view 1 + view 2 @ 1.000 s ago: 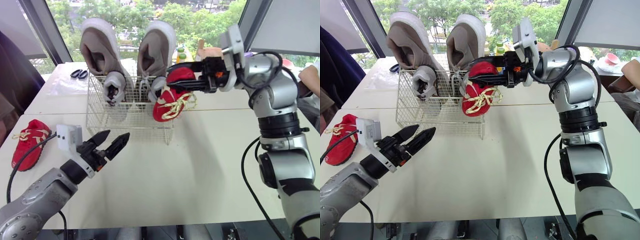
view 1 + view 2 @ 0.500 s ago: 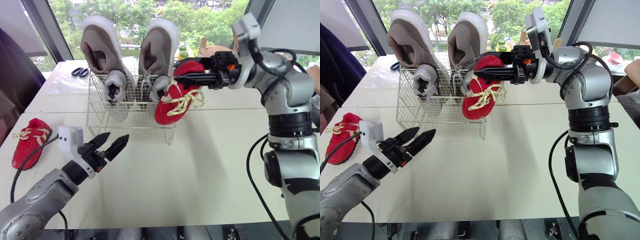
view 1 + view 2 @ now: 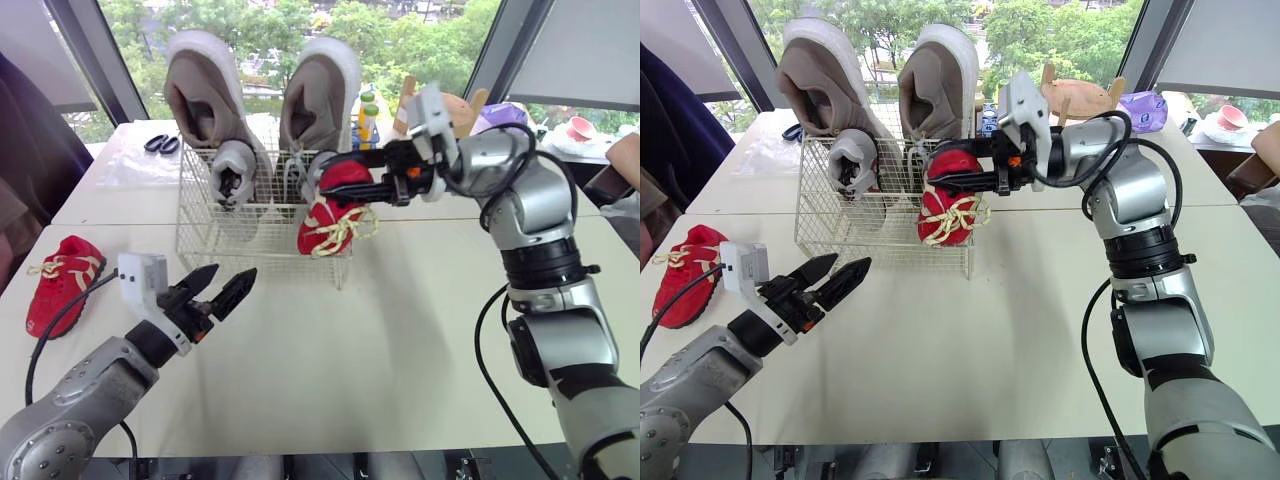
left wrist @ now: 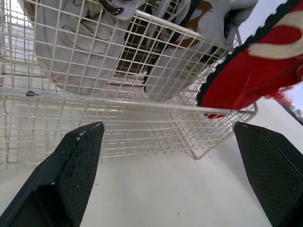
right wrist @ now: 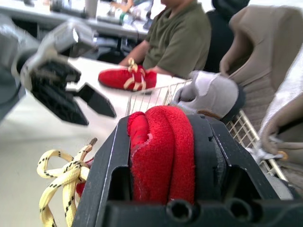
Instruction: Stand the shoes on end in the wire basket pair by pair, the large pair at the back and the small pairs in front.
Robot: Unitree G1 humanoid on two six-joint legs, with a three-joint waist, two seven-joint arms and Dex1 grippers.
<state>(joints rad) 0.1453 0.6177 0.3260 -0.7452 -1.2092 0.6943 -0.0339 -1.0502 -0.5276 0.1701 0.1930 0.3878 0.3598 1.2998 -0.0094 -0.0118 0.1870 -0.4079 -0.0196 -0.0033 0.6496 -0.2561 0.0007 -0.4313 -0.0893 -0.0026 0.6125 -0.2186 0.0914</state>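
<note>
Red shoe (image 3: 335,212), head view: hanging toe-down by its heel collar, long axis near upright, at the front right corner of the basket (image 3: 200,245). I cannot tell from here whether the toe is sitting inside the wire.
Right end effector (image 3: 333,177), head view: stretching level from the right side and clamping the red shoe's collar. The front slot is lying straight below the shoe.
Back rows, head view: large pair (image 3: 205,95) standing on end at the rear, grey pair (image 3: 232,172) standing just in front of them.
Left end effector (image 3: 220,290), head view: hovering over the tabletop (image 3: 400,330) before the basket, jaws spread, carrying nothing.
Other red shoe (image 3: 60,283), head view: lying flat on the tabletop left of the basket, nearer the left arm.
Left wrist view: the red sole is crossing the basket's front rim at the right corner, with the toe tip dipping just past the top wire.
Right wrist view: both fingers (image 5: 106,165) are pinching the folded red collar, laces (image 5: 61,175) are dangling below, and a person (image 5: 175,38) is sitting behind the other red shoe.
Judgement: the coming move is looking like a release of the red shoe by the right arm.
</note>
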